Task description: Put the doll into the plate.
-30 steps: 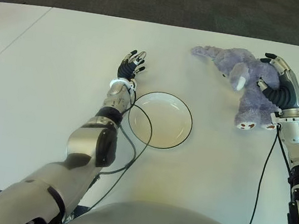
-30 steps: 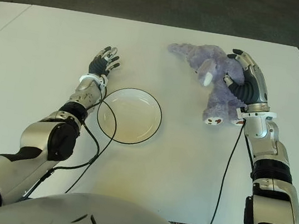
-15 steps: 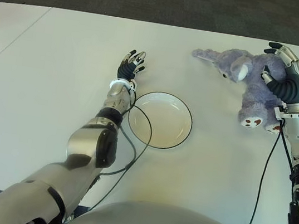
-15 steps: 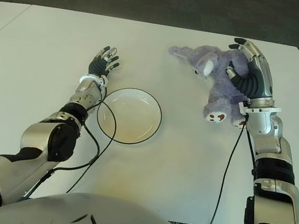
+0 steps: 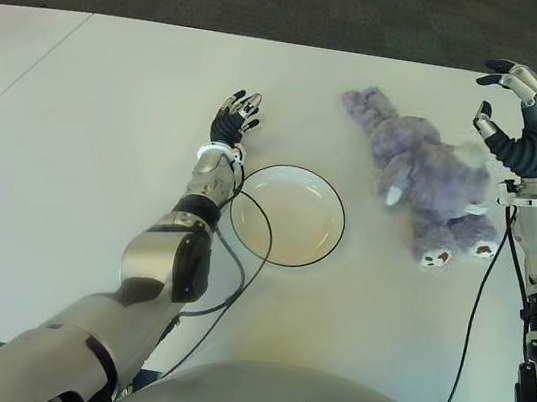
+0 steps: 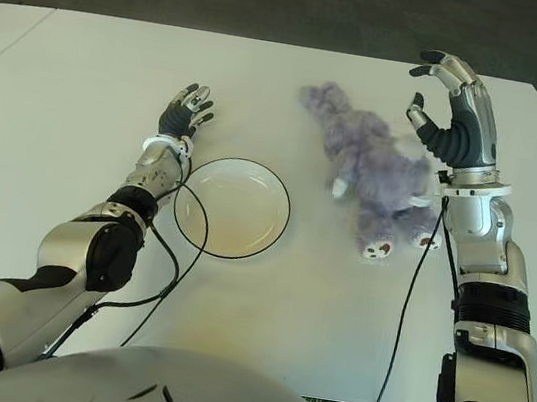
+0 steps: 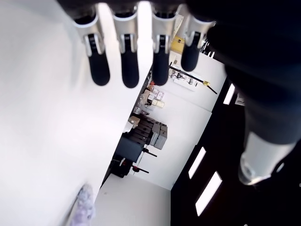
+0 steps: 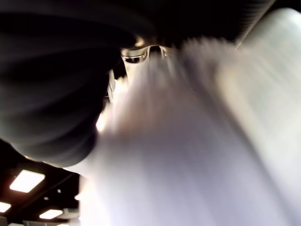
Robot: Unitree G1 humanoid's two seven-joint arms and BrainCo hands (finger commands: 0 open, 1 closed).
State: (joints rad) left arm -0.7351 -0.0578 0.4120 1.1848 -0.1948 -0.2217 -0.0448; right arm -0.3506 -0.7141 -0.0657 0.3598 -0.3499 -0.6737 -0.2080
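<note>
The right hand (image 5: 519, 117) is raised with its fingers spread and holds nothing; thumb and fingertips curve loosely around empty air. Just below it and toward the robot's left, the doll (image 5: 423, 179), a purple plush animal, lies sprawled on the white worktop (image 5: 382, 319), its pale-soled feet nearest the wrist and its head pointing away from the hand. Whether the wrist brushes the doll's side I cannot tell. Farther out to the left of the doll, clear of it, sits the plate (image 5: 288, 214), white with a dark rim and nothing in it. Beyond the plate, the left hand (image 5: 236, 115) shows flat with fingers stretched out, idle, just past the plate's far-left rim. So nothing is done: the doll needs grasping, carrying over and setting down in the plate.
</note>
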